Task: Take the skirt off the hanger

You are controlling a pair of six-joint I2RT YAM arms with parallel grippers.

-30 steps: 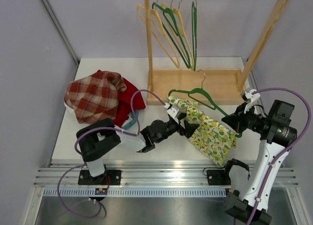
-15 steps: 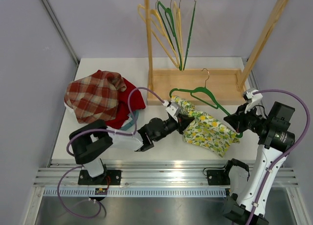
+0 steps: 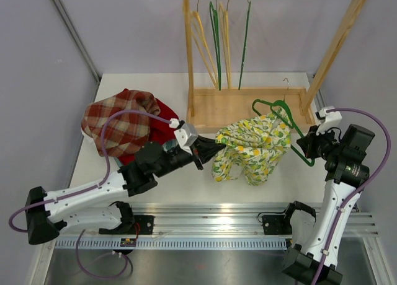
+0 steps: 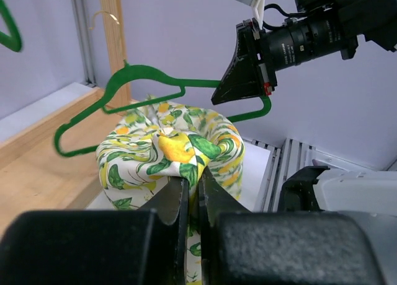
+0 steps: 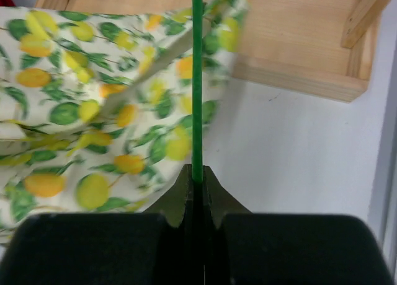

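Lemon-print skirt [image 3: 251, 147] has been dragged left and now is held bunched above the table [image 3: 139, 80] before the wooden rack [image 3: 229, 105]. The green hanger [image 5: 197, 80] has shifted to its right edge. Left gripper [image 4: 191, 186] is clamped on skirt fabric, and right gripper [image 5: 197, 176] is clenched on the hanger's bar.

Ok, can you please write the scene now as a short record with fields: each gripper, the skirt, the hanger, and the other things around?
left gripper: shut on a fold of the skirt
right gripper: shut on the rod of the green hanger
skirt: lemon print, bunched up between the two grippers
hanger: at the skirt's right side, touching it; skirt seems not fully off
rack: wooden, several hangers on its rail
other: plaid cloth over a red cloth, at left
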